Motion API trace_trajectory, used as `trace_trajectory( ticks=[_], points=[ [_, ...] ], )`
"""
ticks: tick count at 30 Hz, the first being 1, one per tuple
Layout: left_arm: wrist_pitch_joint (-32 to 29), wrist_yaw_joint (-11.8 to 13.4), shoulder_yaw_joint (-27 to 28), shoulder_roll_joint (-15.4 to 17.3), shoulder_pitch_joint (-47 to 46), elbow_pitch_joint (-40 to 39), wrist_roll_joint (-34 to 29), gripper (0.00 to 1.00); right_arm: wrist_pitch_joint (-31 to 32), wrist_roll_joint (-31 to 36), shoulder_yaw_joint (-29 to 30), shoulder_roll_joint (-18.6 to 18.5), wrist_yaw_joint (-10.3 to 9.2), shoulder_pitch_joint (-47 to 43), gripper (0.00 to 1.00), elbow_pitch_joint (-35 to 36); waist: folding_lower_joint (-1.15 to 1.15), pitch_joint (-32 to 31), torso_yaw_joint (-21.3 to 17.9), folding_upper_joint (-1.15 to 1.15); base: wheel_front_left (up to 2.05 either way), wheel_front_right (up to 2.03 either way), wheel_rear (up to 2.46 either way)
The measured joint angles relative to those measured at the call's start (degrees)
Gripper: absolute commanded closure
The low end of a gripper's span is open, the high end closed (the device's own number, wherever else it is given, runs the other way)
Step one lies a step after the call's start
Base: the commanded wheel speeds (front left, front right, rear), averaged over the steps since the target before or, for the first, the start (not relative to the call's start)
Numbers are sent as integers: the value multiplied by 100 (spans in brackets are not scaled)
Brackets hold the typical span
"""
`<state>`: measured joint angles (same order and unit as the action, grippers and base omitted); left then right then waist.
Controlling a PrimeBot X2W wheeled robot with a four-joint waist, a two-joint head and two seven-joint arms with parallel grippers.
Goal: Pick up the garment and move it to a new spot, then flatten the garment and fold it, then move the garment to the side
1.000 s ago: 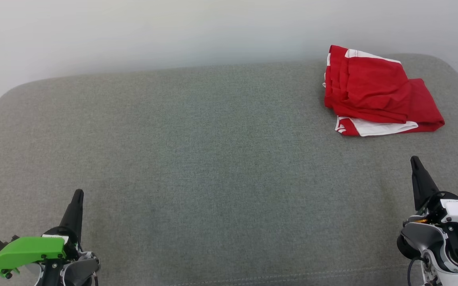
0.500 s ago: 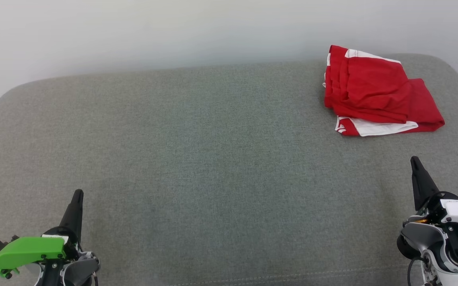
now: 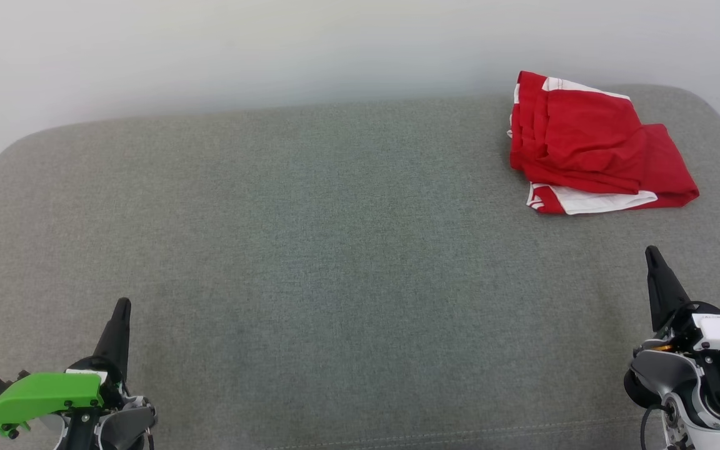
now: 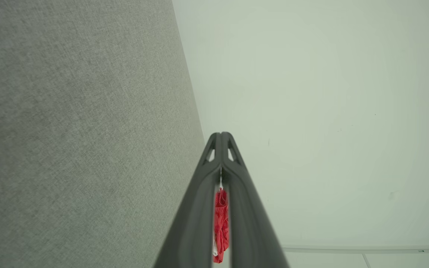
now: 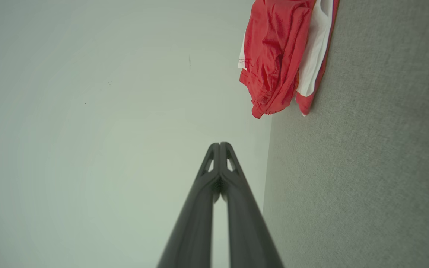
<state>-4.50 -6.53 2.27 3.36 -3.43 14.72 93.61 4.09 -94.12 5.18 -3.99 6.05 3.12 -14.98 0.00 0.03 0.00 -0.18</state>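
— Where is the garment sitting right now?

— The red and white folded fabric garment (image 3: 594,147) is lying at the far right corner of the wide grey woven-fabric cushion (image 3: 335,250), just in front of the plain pale wall (image 3: 272,50). The red layers are bunching on top, and a white panel is peeking out along the near edge.

— And the two arms?

— The left gripper (image 3: 121,306) is hovering at the near left of the cushion, well apart from the garment, with its dark fingers pointing away towards the wall. A bright green plastic cover (image 3: 44,394) is sticking out beside its wrist. The right gripper (image 3: 651,253) is waiting at the near right, closer to the garment but not touching it, and a strip of bare grey cushion is showing between them.

— Are the jaws holding anything?

— No. Both pairs are clenching shut on nothing, the tips pressing together. In the left wrist view a sliver of red is showing through the slit lower down between the fingers, but that is the garment lying far off across the cushion, not cloth being gripped. In the right wrist view the garment is lying off to one side of the closed fingers, against the cushion.

— Are the grippers resting on the cushion?

— No, both are hovering above it.
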Motion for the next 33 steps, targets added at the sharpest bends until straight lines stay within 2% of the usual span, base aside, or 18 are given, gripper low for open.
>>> trace_trajectory(
  ticks=[33],
  points=[
    [0, -1, 8, 0, -2, 14, 0, 100, 1, 0, 4, 12, 10, 1, 100, -15, 0, 0, 0, 0, 0, 0, 0]
  ],
)
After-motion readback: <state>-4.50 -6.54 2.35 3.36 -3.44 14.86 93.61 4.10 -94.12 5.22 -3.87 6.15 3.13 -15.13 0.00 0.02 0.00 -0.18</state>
